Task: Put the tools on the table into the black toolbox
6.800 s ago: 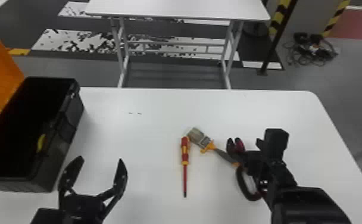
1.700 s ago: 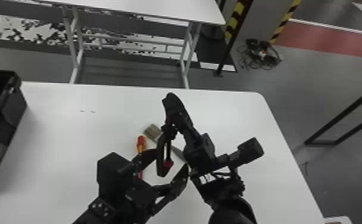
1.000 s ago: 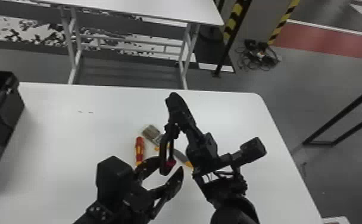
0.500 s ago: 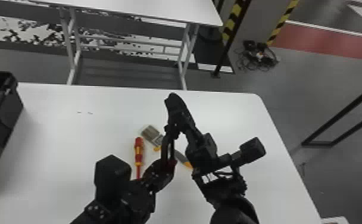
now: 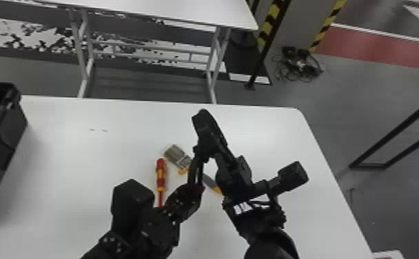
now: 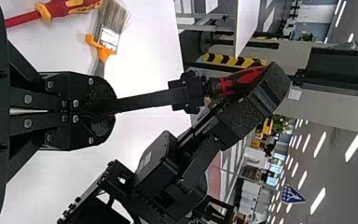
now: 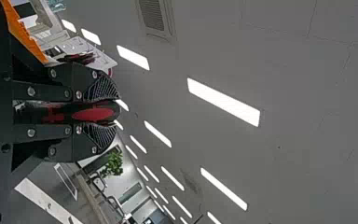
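The jaws of the left gripper (image 5: 193, 196) are clenched on the end of the dark bar of a black-and-red tool (image 6: 144, 100), and the jaws of the right gripper (image 5: 202, 115) clasp its red-and-black handle. The tool therefore spans from one gripper to the other, raised over the middle of the counter (image 5: 81, 165), with a black block on the bar near the handle. In the head view the right gripper is nearer the counter's far edge, its arm coming in from the bottom edge, as does the left arm. Just to the left of the left gripper's tips lies the screwdriver (image 5: 161, 175), red and yellow, its handle end toward the far edge and its shaft running toward the near side until the left gripper hides the tip. Beside it on the right is the paintbrush (image 5: 176, 155), lying aslant, bristles toward the far left corner, grey handle passing behind the held tool and showing again on the other side, where it ends in orange. Well apart from these, at the counter's left end, the black toolbox (image 5: 7, 141) stands open at the top, part of it cut off by the head view's left edge. Beyond the counter's far edge is a white table (image 5: 164, 12); farther right, past the rounded far right corner, a heap of cables (image 5: 300, 67) lies on the floor near yellow-and-black striped posts (image 5: 271, 20).
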`<state>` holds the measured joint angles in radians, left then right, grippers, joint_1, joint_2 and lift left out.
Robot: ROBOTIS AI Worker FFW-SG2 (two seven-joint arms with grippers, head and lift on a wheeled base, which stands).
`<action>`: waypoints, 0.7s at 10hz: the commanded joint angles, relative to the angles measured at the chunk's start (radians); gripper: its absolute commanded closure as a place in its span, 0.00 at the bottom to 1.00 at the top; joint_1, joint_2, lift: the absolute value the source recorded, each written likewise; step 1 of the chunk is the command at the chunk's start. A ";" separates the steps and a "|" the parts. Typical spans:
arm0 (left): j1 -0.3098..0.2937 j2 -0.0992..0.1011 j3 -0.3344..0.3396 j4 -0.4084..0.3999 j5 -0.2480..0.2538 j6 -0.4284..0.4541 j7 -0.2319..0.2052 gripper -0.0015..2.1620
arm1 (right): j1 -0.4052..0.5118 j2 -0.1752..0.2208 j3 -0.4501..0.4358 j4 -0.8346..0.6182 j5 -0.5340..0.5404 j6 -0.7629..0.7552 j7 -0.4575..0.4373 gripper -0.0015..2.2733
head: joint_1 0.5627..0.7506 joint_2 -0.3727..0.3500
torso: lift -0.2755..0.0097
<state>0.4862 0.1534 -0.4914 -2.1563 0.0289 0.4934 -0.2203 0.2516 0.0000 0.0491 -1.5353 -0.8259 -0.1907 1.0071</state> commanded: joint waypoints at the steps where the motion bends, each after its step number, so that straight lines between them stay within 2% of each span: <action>1: 0.000 0.000 0.001 0.000 -0.004 0.000 -0.002 0.99 | 0.005 0.001 -0.002 0.000 -0.002 -0.003 -0.002 0.18 | 0.70 0.17 | 0.70; 2: 0.000 0.000 0.001 0.001 -0.006 0.000 -0.002 0.99 | 0.006 0.001 -0.003 -0.002 -0.002 -0.003 -0.007 0.10 | 0.70 0.17 | 0.70; 3: 0.000 0.000 0.001 0.001 -0.006 -0.003 -0.004 0.99 | 0.008 0.001 -0.005 -0.002 -0.004 -0.006 -0.010 0.07 | 0.70 0.17 | 0.70; 5: 0.003 0.000 0.002 0.001 -0.015 -0.006 -0.004 0.99 | 0.018 0.001 -0.018 -0.011 -0.019 -0.006 -0.013 0.05 | 0.70 0.16 | 0.70; 6: 0.003 -0.001 0.005 0.003 -0.035 -0.012 0.004 0.99 | 0.034 0.001 -0.038 -0.032 -0.039 -0.003 -0.013 0.05 | 0.70 0.15 | 0.70; 7: 0.003 -0.003 0.028 0.004 -0.038 -0.022 0.009 0.99 | 0.048 0.001 -0.069 -0.060 -0.067 0.006 -0.013 0.05 | 0.70 0.14 | 0.70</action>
<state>0.4894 0.1507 -0.4735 -2.1527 -0.0060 0.4767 -0.2110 0.2920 0.0000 -0.0046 -1.5807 -0.8779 -0.1884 0.9945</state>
